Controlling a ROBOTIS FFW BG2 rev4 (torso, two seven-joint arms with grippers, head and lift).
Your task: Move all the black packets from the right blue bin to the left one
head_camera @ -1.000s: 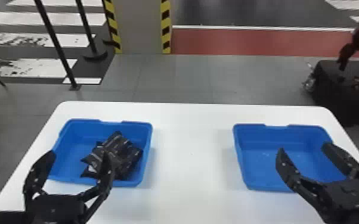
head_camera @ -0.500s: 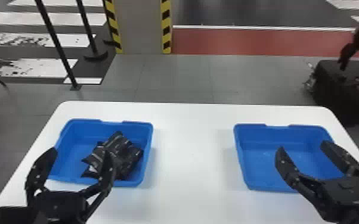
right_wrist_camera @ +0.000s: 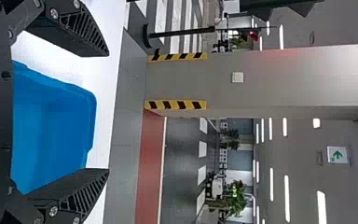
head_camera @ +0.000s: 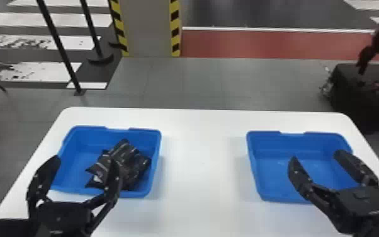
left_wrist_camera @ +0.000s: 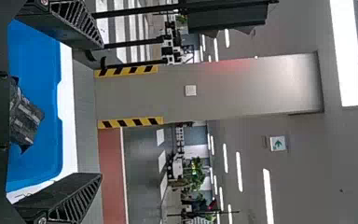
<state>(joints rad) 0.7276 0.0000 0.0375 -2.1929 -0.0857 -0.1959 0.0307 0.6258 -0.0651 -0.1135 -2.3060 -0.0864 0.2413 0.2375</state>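
I judge the moving done and the job at its finish: the black packets [head_camera: 127, 165] lie heaped in the left bin [head_camera: 86, 137], just ahead of my left claw [head_camera: 85, 160], while the right bin [head_camera: 274, 143], ahead of my right claw [head_camera: 315, 156], shows bare blue floor. Both claws have their fingers spread wide, with nothing between them. Next calls only for holding both still, already clear above the bins and the heap.
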